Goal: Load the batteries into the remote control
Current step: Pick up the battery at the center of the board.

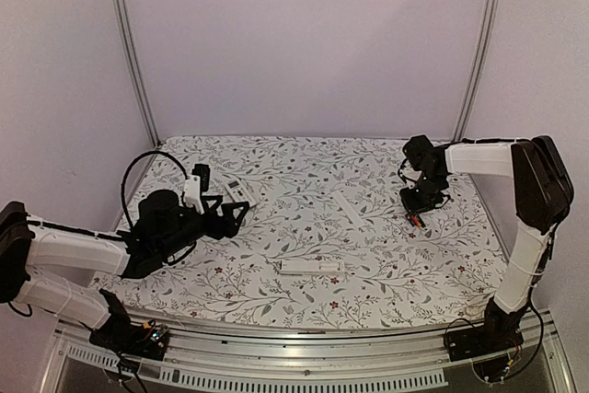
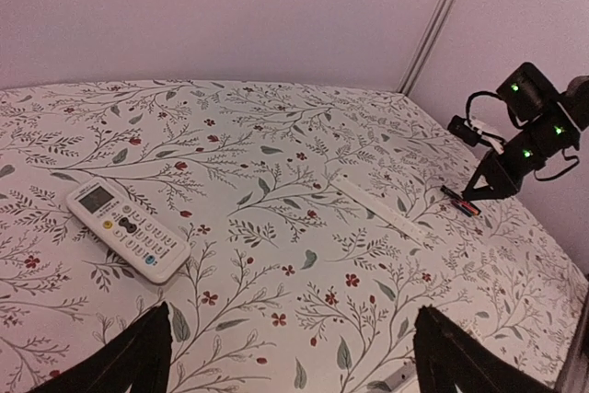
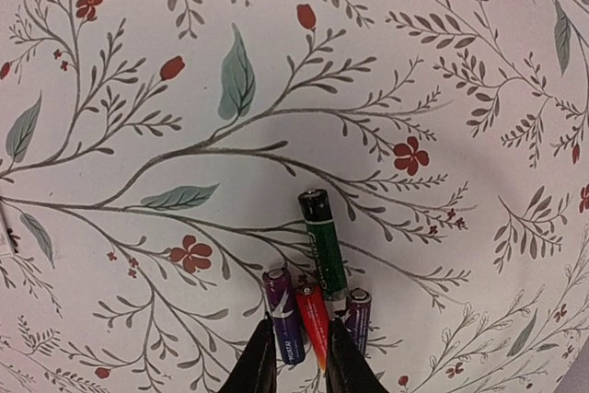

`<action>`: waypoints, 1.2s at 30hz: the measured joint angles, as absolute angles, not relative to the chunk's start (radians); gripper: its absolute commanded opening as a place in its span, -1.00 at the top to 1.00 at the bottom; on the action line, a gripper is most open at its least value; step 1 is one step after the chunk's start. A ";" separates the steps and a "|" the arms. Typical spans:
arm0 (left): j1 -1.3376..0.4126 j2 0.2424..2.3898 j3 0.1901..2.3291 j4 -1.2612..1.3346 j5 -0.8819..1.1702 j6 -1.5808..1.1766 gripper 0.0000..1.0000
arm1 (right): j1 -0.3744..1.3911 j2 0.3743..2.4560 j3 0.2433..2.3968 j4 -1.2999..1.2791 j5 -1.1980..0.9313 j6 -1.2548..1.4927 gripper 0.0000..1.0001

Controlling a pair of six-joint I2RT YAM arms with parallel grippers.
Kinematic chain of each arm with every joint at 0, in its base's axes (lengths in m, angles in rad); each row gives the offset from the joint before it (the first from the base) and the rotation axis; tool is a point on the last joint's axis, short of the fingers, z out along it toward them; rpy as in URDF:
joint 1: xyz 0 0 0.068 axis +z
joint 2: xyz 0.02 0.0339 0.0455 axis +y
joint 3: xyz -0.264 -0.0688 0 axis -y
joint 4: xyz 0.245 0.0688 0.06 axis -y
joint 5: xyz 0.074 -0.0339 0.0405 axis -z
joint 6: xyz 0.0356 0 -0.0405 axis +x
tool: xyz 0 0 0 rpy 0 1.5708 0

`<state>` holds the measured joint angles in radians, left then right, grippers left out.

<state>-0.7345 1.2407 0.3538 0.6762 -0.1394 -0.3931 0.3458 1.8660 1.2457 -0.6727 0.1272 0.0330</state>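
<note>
Right pincer [image 3: 301, 330] is down at the far right of the floral worktop [image 1: 304, 236], over the batteries [image 3: 317, 296], and its wrist view is the only one that sorts them out. A green-and-black cell [image 3: 322, 241] lies nearest the middle, two purple ones [image 3: 285, 315] sit on either side, and a red battery [image 3: 311, 319] lies right between the fingertips. The tips are drawn in narrow around it, but whether they pinch it I cannot tell. From overhead that cluster is just a dark speck. Across the worktop, the left pincer [image 2: 293, 315] is spread wide and holding nothing. The remote control [image 2: 129, 232] lies face up just ahead of it, well apart from the batteries. A long white strip [image 2: 382, 209] lies on the cloth between remote and batteries, and a shorter white piece [image 1: 311, 267] rests nearer the arms.
</note>
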 measured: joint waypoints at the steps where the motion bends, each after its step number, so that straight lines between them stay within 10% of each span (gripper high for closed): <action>1: -0.735 1.242 0.355 0.676 -0.139 -0.393 -0.82 | 0.346 1.863 1.241 -0.674 0.130 0.035 0.67; 36: -0.735 1.229 0.373 0.675 -0.144 -0.368 -0.82 | 0.339 1.858 1.192 -0.680 0.160 0.056 0.73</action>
<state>-0.7345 1.2289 0.3733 0.6754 -0.1436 -0.3683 0.3386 1.8584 1.1915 -0.6796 0.1596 0.0555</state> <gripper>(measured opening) 0.911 0.137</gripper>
